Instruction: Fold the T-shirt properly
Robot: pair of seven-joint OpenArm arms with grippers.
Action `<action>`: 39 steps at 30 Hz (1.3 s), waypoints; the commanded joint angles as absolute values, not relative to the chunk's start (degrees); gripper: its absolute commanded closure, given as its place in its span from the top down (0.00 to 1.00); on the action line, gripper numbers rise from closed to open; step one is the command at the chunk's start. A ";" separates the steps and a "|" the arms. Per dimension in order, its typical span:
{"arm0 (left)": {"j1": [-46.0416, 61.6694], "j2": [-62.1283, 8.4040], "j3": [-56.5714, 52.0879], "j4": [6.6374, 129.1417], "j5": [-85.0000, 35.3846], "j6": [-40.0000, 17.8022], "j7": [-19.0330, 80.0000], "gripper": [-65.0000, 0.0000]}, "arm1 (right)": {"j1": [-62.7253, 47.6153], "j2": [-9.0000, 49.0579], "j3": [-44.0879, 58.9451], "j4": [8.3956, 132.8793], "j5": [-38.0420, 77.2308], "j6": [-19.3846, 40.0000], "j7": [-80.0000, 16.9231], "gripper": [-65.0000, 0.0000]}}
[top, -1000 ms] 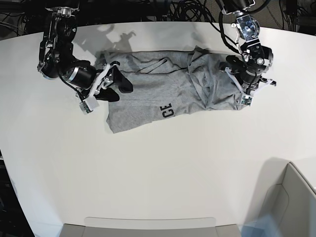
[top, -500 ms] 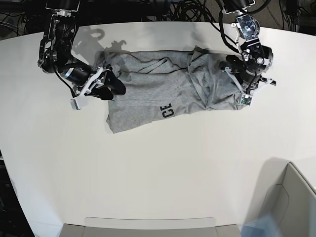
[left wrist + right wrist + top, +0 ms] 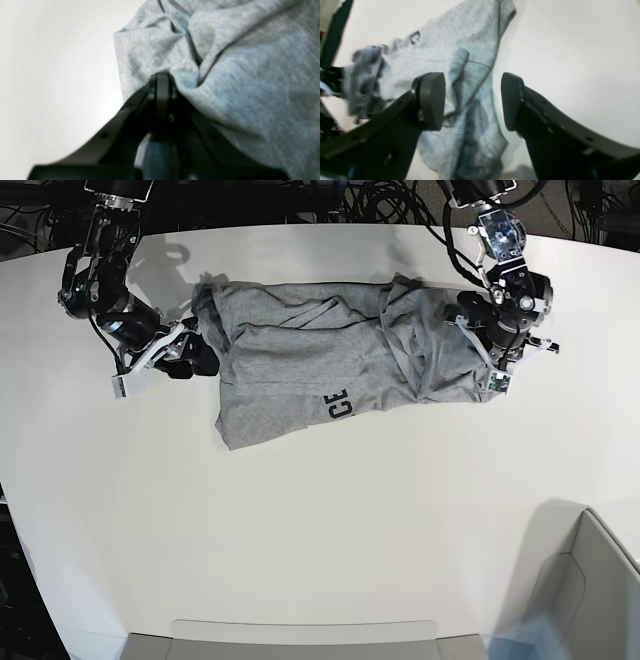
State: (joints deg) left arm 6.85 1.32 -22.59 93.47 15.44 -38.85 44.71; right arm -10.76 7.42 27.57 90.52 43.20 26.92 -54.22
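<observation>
T-shirt [image 3: 330,380] is lying rumpled across the table's [image 3: 320,520] far half. The left gripper [image 3: 162,82] is pinching its bunched end; the right gripper [image 3: 472,100] is gaping empty beside the opposite end, and should be spreading that edge flat.

T-shirt [image 3: 330,370] lettering mostly folded under, unreadable

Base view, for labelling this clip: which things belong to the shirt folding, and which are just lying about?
Part of the job:
- T-shirt, grey, crumpled
- left gripper, shut on the T-shirt's edge
- right gripper, open beside the shirt
- table, the folding surface

Lying about:
- box, at the table's corner
- cables, behind the table
</observation>
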 commanded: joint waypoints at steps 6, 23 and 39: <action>7.43 1.80 -22.55 93.32 15.69 -40.00 47.25 0.00 | -8.13 7.87 27.65 84.09 42.68 26.77 -53.49 0.54; 7.52 1.80 -22.90 93.41 15.69 -40.00 47.60 0.00 | -6.20 7.16 13.76 81.54 42.86 19.03 -54.46 0.54; 9.10 1.89 -22.37 98.51 15.52 -40.00 47.87 0.00 | -1.98 6.55 9.19 81.01 42.51 14.11 -54.46 0.08</action>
